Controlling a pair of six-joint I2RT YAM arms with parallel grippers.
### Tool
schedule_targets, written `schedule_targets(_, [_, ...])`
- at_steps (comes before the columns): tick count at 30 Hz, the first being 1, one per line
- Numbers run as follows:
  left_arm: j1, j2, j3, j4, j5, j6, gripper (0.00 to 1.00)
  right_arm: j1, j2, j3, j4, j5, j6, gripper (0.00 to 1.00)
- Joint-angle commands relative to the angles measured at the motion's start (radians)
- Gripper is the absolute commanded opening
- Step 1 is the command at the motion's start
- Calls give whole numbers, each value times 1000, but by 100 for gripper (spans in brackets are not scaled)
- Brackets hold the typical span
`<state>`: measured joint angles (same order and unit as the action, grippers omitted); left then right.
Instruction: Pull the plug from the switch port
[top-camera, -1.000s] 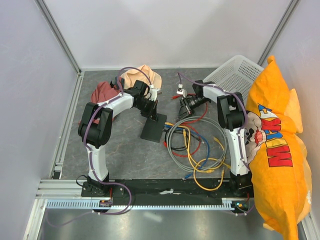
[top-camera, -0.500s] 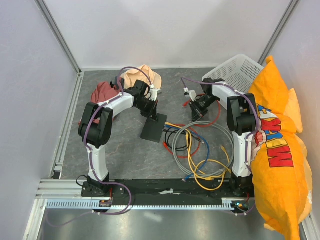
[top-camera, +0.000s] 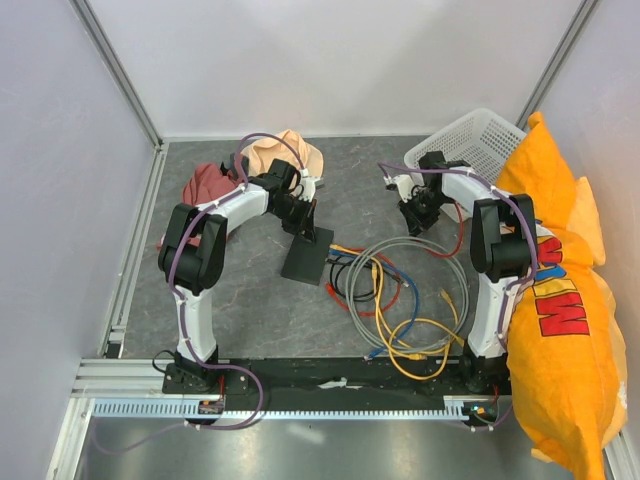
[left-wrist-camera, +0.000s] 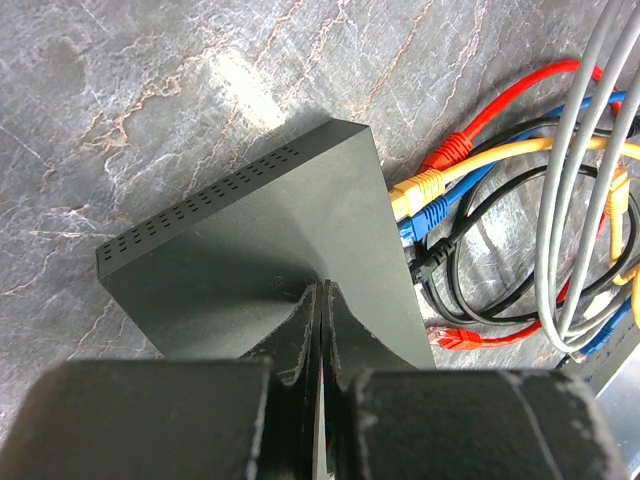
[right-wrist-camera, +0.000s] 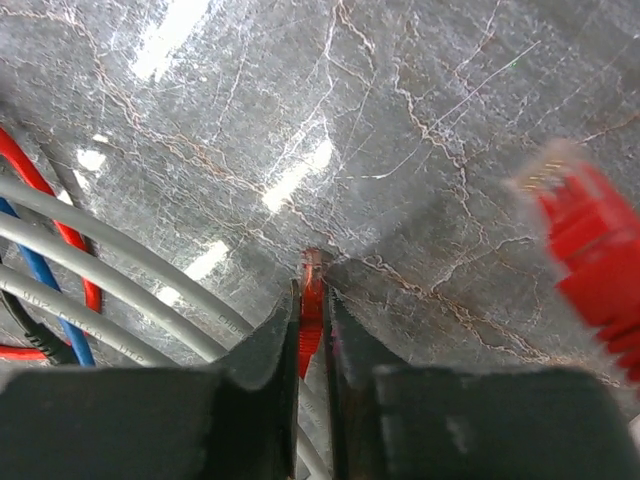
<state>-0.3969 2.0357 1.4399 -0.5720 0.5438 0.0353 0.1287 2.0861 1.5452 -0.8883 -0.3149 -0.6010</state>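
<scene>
The switch (top-camera: 305, 258) is a flat black box on the grey floor; it also shows in the left wrist view (left-wrist-camera: 270, 215). My left gripper (top-camera: 303, 222) is shut, its tips (left-wrist-camera: 320, 292) resting on the switch's top. Red (left-wrist-camera: 455, 150), yellow (left-wrist-camera: 415, 188), blue (left-wrist-camera: 420, 215) and black (left-wrist-camera: 428, 262) plugs sit at the switch's right side. My right gripper (top-camera: 413, 212) is well right of the switch, shut (right-wrist-camera: 312, 300) on a thin red cable (right-wrist-camera: 312, 320). That cable's red plug (right-wrist-camera: 585, 260) hangs free and blurred beside the fingers.
A coil of grey, yellow, blue and red cables (top-camera: 400, 290) lies right of the switch. A white basket (top-camera: 465, 140) and a big orange bag (top-camera: 560, 300) stand at the right. Peach (top-camera: 285, 150) and maroon (top-camera: 205, 185) hats lie behind the left arm.
My right gripper has moved right, away from the switch toward the basket, dragging the red cable; the coil shifted right. The left gripper has stayed on the switch.
</scene>
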Motion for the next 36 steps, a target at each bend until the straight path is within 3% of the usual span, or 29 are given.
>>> schedule_targets(1, [-8,86,-36,-51,-134,54,2,-20,-1,-30,26,37,-25,24])
schedule_targets(2, [-8,84,-36,-51,-136,54,2,-18,-11,-30,25,19,-29,35])
schedule_targets(11, [-8,87,-38,-52,-133,58,2,-18,-132,124,-60,-381,-68,75])
schedule_targets(15, [-13,90,-32,-52,-131,57,2,8,-130,213,-28,-429,19,79])
schedule_targets(19, [-16,92,-27,-51,-131,54,2,31,-126,216,110,-455,122,82])
schedule_targets(23, [-16,81,-24,-55,-133,54,2,61,-22,274,117,-590,191,82])
schedule_targets(28, [-17,64,-33,-61,-134,54,2,117,153,337,115,-667,306,76])
schedule_targets(36, [-16,38,-58,-68,-160,48,2,178,255,303,204,-739,449,68])
